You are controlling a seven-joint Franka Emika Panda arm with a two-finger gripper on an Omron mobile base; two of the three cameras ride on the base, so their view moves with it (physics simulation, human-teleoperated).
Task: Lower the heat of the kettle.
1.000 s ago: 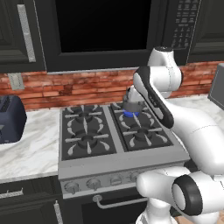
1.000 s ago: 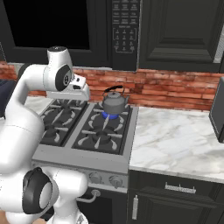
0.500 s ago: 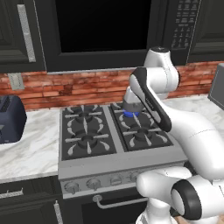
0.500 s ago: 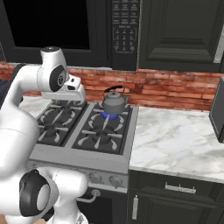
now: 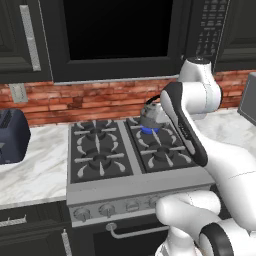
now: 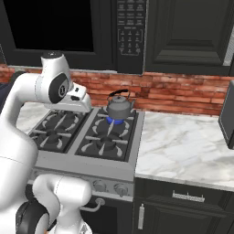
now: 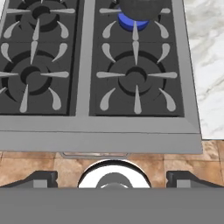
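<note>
Sitting on the stove's (image 6: pixel 68 161) rear right burner, your kettle (image 6: pixel 119 108) has blue flame (image 6: pixel 117 120) beneath. Your gripper (image 7: pixel 112 178) hovers above the stove's front edge, jaws wide; reaching down, you could twist the wrong knob (image 6: pixel 120 189).

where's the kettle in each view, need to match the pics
Left base view: the kettle is right of centre, on the back right burner, partly behind the arm.
Right base view: at about the centre, on that burner, in front of the brick wall.
Hand view: cut off at the top edge, right of centre.
Shared landmark: the blue flame under it.
</note>
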